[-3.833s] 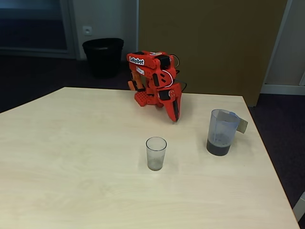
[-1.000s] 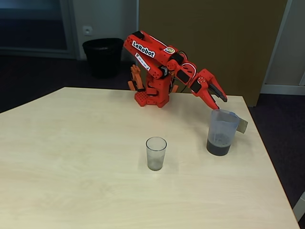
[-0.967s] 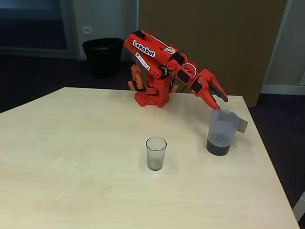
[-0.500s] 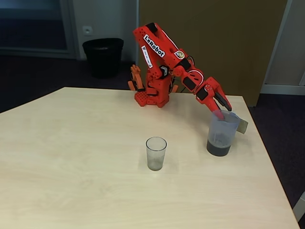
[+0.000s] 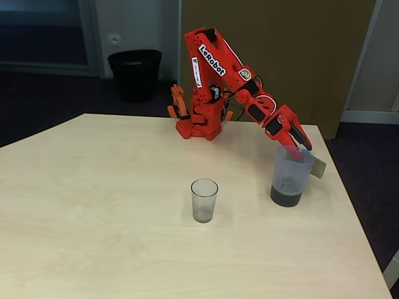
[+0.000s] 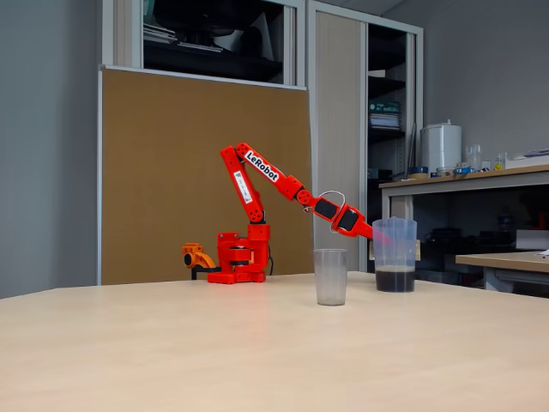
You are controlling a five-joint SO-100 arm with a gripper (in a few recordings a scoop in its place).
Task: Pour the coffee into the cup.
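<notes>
Both fixed views are showing the red gripper (image 5: pixel 298 148) reaching down at the rim of the bluish jug (image 5: pixel 290 174); one finger seems to be dipping inside, the other outside, jaws apart and not yet gripping. The coffee (image 5: pixel 287 195) is sitting dark in the jug's bottom. The cup (image 5: pixel 204 200) is standing apart to the left, seemingly without coffee. For a good step, I judge the jaws should be closing firmly on the wall before lifting. The pale wooden table (image 5: pixel 93 205) is carrying everything; a black bin (image 5: pixel 134 73) is standing behind, by a brown panel (image 6: pixel 171 172).
</notes>
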